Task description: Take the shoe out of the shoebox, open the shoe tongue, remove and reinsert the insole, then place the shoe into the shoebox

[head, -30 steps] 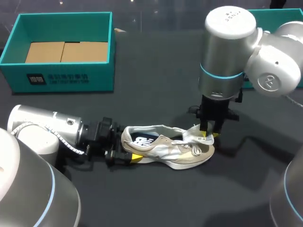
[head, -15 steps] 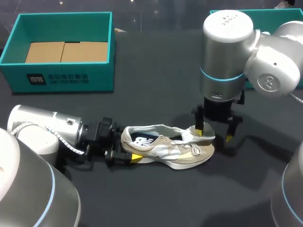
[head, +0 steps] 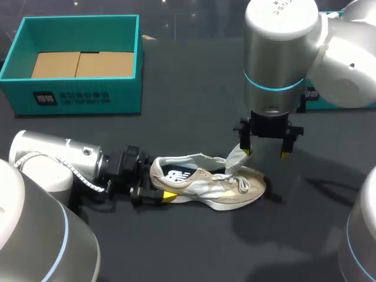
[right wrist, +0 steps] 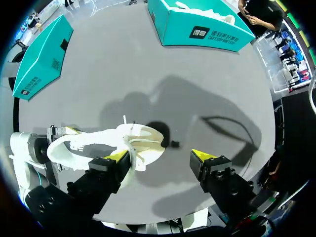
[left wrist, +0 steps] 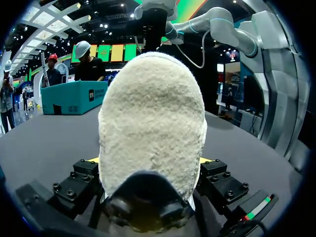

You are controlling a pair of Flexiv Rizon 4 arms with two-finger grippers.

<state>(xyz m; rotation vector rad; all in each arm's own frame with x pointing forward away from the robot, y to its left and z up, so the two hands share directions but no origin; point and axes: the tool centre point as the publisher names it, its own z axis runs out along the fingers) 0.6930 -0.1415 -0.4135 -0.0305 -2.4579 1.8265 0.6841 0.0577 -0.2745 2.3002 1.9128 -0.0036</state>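
Table point(head: 194, 106): dark, matt surface that carries the boxes and the shoe.
Right arm point(head: 282, 53): comes in from 3 o'clock in the head view, with its thick silver wrist standing upright over the table's middle.
Left arm point(head: 53, 161): comes in from 8 o'clock and lies low along the table, pointing toward 3 o'clock.
Shoebox point(head: 76, 97): teal and open-topped, at 10 o'clock on the table, well apart from the shoe; brown cardboard point(head: 82, 63) lines its floor.
Second teal box point(right wrist: 197, 32): at 2 o'clock, partly behind the right arm in the head view.
Shoe point(head: 205, 185): a beige and white sneaker outside the shoebox, sole down on the table just toward 6 o'clock of centre. Its heel is at 9 o'clock and its toe at 3 o'clock.
Right claw point(head: 265, 153): released, fingers wide apart, hanging above the toe end and holding nothing.
Left claw point(left wrist: 150, 163): clenched on the shoe's fuzzy heel, one finger on each side.
Tongue point(head: 235, 158): white, lifted up from the laces, with its tip just beside one right fingertip; contact cannot be told.
Insole point(head: 176, 174): dark, seen inside the shoe's opening.
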